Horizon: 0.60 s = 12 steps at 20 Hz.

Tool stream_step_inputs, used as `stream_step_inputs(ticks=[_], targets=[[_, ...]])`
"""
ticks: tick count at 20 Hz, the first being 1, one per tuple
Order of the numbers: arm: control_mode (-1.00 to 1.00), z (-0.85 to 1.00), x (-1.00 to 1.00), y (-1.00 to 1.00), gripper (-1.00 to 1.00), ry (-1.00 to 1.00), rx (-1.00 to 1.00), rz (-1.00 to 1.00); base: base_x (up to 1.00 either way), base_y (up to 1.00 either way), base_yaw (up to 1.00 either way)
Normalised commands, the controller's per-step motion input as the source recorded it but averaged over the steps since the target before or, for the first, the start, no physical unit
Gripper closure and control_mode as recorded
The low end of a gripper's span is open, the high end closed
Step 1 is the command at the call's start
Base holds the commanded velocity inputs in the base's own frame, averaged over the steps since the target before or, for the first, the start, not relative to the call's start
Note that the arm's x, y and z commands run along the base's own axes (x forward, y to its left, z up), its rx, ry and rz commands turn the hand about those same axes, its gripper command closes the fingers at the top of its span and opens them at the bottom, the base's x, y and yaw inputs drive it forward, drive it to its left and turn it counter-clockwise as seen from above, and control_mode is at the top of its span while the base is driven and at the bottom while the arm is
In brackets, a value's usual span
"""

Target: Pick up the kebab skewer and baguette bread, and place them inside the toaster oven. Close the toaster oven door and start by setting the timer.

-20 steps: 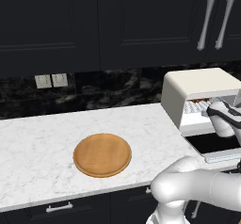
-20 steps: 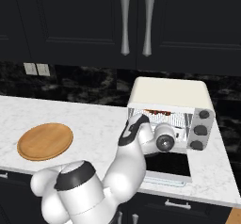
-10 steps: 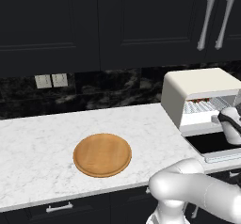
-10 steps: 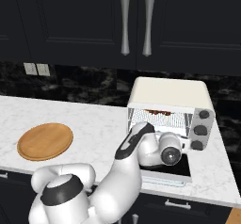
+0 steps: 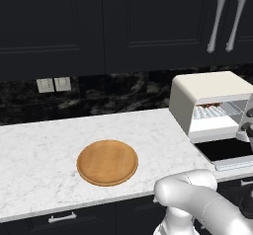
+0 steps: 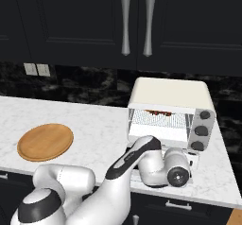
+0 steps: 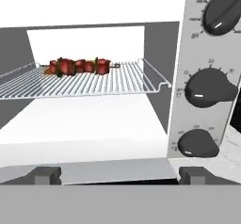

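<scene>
Left base view: toaster oven at far right of counter, toaster oven door down flat; round wooden board bare.
Right base view: arm low before oven mouth.
Hand view: kebab skewer at rack rear; fingertips wide apart, holding nothing; 3 knobs on right.

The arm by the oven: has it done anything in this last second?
Yes. The arm has drawn back from the oven mouth and sunk lower, down in front of the open door. Its claw took hold of nothing. The skewer stays on the rack, the door stays down, and the wooden board has not moved.
</scene>
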Motion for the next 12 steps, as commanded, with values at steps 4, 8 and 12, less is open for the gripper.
stream_step_inputs(ticks=[4,8,12], targets=[[-1.00,0.00,-0.63,-0.19,-1.00,0.05,0.00,0.02,0.00,0.00,0.00],[-1.00,0.00,-0.56,-0.15,-1.00,0.06,0.00,0.01,0.00,0.00,0.00],[-1.00,-0.14,-0.52,-0.12,-1.00,0.04,0.00,0.00,0.00,0.00,0.00]])
